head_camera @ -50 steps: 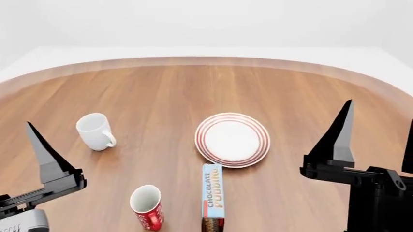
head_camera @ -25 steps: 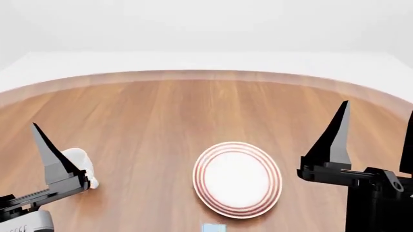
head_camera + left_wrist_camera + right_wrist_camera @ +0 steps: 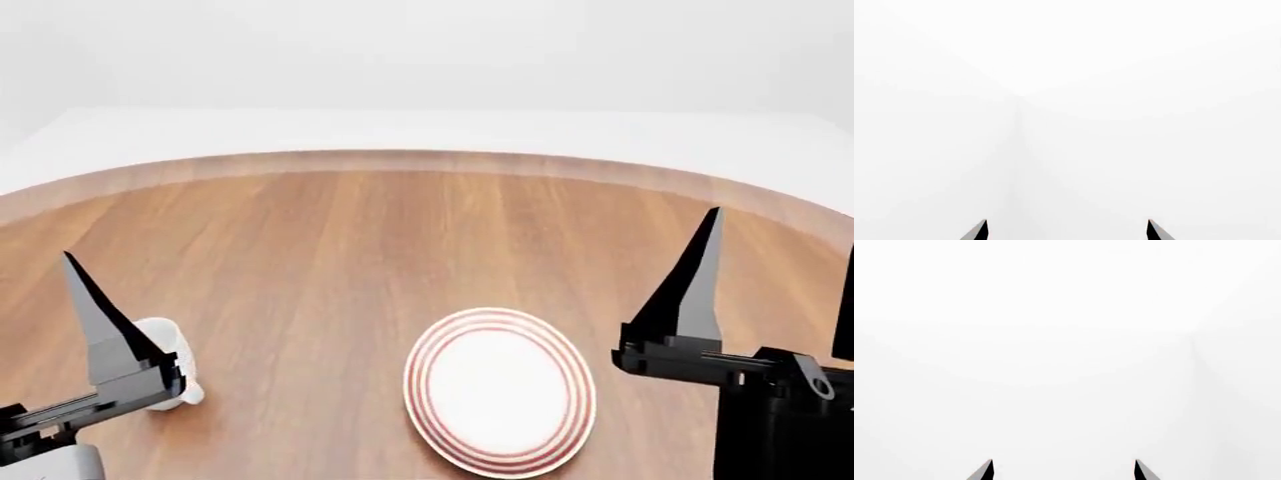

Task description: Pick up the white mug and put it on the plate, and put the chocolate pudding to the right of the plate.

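Observation:
The plate (image 3: 501,390), white with red rings, lies on the wooden table at the lower middle of the head view. The white mug (image 3: 171,362) stands to its left, partly hidden behind one of my left gripper's fingers (image 3: 107,335). The chocolate pudding is out of view. My left gripper (image 3: 1067,224) is open and empty, raised above the table on the near side of the mug. My right gripper (image 3: 1063,464) is open and empty, with one of its fingers (image 3: 694,290) raised to the right of the plate. Both wrist views show only blank white beyond the fingertips.
The round wooden table (image 3: 400,230) stretches away beyond the plate to its curved far edge (image 3: 427,158), with a white floor and wall behind it.
The head view has tilted up: plate and white mug slid down the frame, and the pudding carton and red mug dropped out of view. Both grippers stay about where they were.

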Controlling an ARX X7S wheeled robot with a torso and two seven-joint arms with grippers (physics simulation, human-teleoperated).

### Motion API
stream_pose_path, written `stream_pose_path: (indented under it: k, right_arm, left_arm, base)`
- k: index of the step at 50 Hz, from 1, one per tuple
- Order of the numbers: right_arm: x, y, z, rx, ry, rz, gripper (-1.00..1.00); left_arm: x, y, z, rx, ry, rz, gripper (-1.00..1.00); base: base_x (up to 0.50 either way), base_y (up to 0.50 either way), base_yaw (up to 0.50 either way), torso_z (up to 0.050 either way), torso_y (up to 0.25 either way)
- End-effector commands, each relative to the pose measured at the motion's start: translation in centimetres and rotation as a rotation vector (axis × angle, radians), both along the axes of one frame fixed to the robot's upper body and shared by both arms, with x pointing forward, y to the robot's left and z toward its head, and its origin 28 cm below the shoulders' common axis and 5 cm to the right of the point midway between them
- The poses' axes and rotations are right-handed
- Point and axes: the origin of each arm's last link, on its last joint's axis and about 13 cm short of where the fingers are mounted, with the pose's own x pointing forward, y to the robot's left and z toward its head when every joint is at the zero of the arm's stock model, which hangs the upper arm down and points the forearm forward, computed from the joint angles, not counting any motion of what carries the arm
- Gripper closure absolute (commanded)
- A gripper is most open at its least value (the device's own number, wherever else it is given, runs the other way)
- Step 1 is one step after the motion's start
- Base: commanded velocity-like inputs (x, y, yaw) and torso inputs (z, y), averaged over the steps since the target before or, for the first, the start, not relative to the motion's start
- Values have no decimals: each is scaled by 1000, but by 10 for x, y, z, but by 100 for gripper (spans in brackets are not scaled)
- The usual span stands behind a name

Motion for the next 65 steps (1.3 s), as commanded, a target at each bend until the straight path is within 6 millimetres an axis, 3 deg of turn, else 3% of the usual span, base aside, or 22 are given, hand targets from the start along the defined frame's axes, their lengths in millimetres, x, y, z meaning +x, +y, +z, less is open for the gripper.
stream_pose_path:
  k: [1,16,26,49,54,60,65]
  right_arm:
    - [1,2,-2,-42,6,-27,-100]
    - [0,3,-4,-50,12,-23,-100]
    - [1,2,-5,-27,7,-24,-100]
    - [1,2,-6,-25,11,-23,-100]
    - [0,2,-5,-24,9,-18,-100]
    - [0,2,-5,-20,7,-13,-100]
    - [0,2,-4,-17,6,-10,-100]
  left_arm:
    - [0,-1,0,2,0,-3,-100]
    - [2,-1,-3,7,12,-9,-100]
    - [4,-2,-6,29,58,-16,-100]
    - [4,-3,-5,7,64,-21,-100]
    - [10,-11,-1,-52,131,-65,-100]
    - [27,-30,12,-204,280,-247,-100]
    - [37,-41,22,-261,326,-231,-100]
  base:
    - [0,0,0,0,0]
    - [-6,408,0,0,0]
    - [1,23,0,0,0]
    - [0,0,0,0,-202]
    - [0,0,0,0,0]
    - [0,0,0,0,0]
    - [0,0,0,0,0]
